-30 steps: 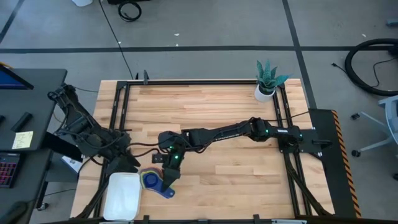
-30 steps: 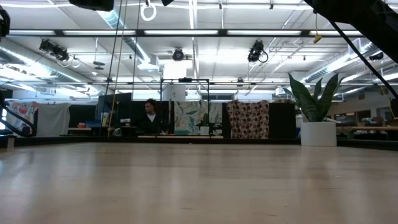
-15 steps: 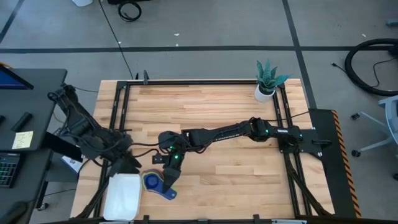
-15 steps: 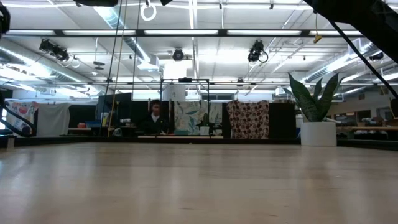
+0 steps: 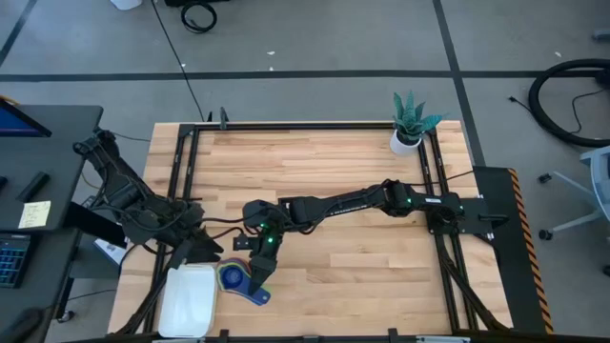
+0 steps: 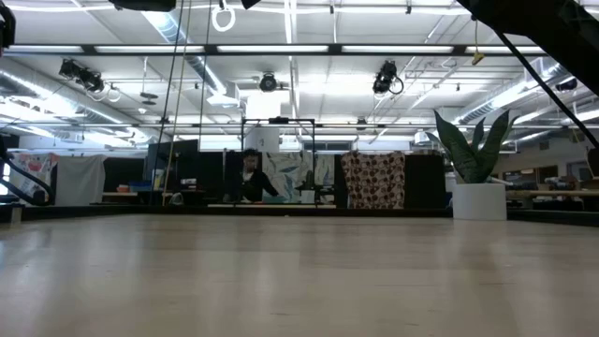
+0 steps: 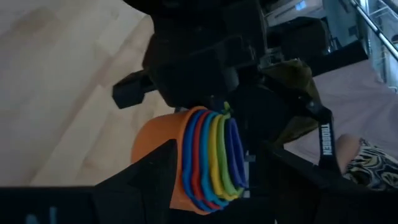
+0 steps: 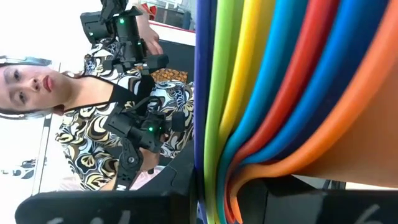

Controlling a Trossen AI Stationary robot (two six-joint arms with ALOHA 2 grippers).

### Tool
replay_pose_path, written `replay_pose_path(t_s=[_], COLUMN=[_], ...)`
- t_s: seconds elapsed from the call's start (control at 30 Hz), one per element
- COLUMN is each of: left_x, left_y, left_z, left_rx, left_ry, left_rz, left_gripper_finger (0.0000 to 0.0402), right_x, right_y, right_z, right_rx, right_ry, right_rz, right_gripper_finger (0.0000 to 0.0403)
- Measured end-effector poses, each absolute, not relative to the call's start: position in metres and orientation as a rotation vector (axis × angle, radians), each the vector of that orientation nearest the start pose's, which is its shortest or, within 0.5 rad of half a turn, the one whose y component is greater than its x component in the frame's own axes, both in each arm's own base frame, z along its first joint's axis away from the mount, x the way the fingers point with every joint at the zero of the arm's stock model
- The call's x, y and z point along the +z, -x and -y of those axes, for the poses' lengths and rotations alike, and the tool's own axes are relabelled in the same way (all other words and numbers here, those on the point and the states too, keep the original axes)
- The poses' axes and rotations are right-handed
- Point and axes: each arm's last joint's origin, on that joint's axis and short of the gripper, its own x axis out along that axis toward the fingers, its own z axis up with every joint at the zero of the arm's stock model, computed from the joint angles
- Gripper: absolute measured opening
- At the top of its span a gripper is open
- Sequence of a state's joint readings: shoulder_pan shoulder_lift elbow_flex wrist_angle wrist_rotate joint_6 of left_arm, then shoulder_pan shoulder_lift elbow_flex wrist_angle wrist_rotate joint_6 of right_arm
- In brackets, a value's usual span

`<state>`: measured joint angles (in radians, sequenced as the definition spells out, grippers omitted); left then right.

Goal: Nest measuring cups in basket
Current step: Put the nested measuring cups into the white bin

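Nested stack of coloured plastic measuring cups (image 5: 235, 278) sits just beside the white shallow plastic basket (image 5: 188, 301), right gripper (image 5: 257, 275) clamped on its handles; left gripper (image 5: 200, 250) nearby, fingers unclear. Transfer step; next, carry stack over basket.

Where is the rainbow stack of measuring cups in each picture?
High view: the measuring cups sit near the table's front edge, just right of the white basket, under the right gripper.
Low view: not in it.
Left wrist view: the stack is in the middle, in front of the right gripper.
Right wrist view: the stack's coloured rims fill most of the picture.
Shared landmark: the cups' coloured rims themselves.
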<state>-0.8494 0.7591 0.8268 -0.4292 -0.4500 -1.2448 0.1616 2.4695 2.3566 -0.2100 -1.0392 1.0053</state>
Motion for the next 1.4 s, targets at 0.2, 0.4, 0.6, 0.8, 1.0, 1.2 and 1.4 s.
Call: replay_pose_path(t_s=[0.2,0.4,0.6,0.8,1.0,1.2,1.4], left_x=[0.325,0.317,0.314,0.319,0.320,0.323,0.322], left_y=[-0.113,-0.119,-0.129,-0.130,-0.129,-0.132,-0.137], left_z=[0.112,0.121,0.134,0.137,0.137,0.136,0.138], left_rx=[-0.184,-0.187,-0.218,-0.281,-0.301,-0.308,-0.294], left_ry=[1.021,1.003,1.036,1.074,1.079,1.103,1.108], left_rz=[-0.556,-0.634,-0.660,-0.644,-0.653,-0.623,-0.607], left_gripper_finger=[0.0222,0.0222,0.0222,0.0222,0.0222,0.0222,0.0222], right_x=[0.274,0.274,0.274,0.274,0.274,0.275,0.276], right_y=[-0.544,-0.544,-0.543,-0.543,-0.542,-0.542,-0.541], right_z=[-0.114,-0.114,-0.116,-0.118,-0.119,-0.122,-0.123], right_rx=[0.937,0.944,0.960,0.983,0.975,0.973,0.971], right_ry=[-1.005,-1.003,-1.001,-0.992,-0.992,-0.990,-0.995], right_rz=[-0.880,-0.878,-0.889,-0.887,-0.885,-0.883,-0.891], right_gripper_finger=[0.0077,0.0077,0.0077,0.0077,0.0077,0.0077,0.0077])
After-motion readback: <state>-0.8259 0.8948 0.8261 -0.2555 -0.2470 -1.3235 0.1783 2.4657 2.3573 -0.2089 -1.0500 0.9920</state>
